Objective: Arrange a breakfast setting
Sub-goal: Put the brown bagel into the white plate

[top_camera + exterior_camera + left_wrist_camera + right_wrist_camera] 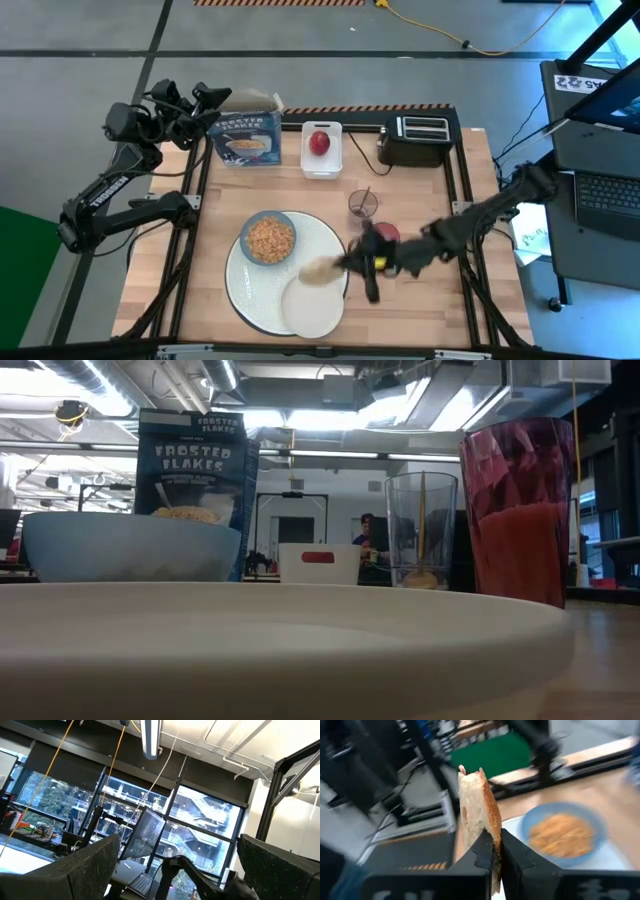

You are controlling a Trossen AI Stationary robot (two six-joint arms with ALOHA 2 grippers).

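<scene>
Right hand [496, 851] clamped on toasted bread round [479, 815], holding it over small cream plate [313, 303] beside blue bowl [268, 238]; left hand [205, 97], fingers apart, raised past cereal box [248, 132].

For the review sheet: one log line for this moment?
right gripper: shut on bread, over small plate | left gripper: idle, raised, open

A wooden table [420, 300] is carrying the whole setting. A big round white plate [240, 290] is lying toward its front, with a red tinted cup [387, 233] and a clear tinted cup [363, 205] standing just right of it. Along the far edge a cereal box [249, 135], a white rectangular tray [322, 160] and a black toaster [411, 141] are sitting in a row.
</scene>
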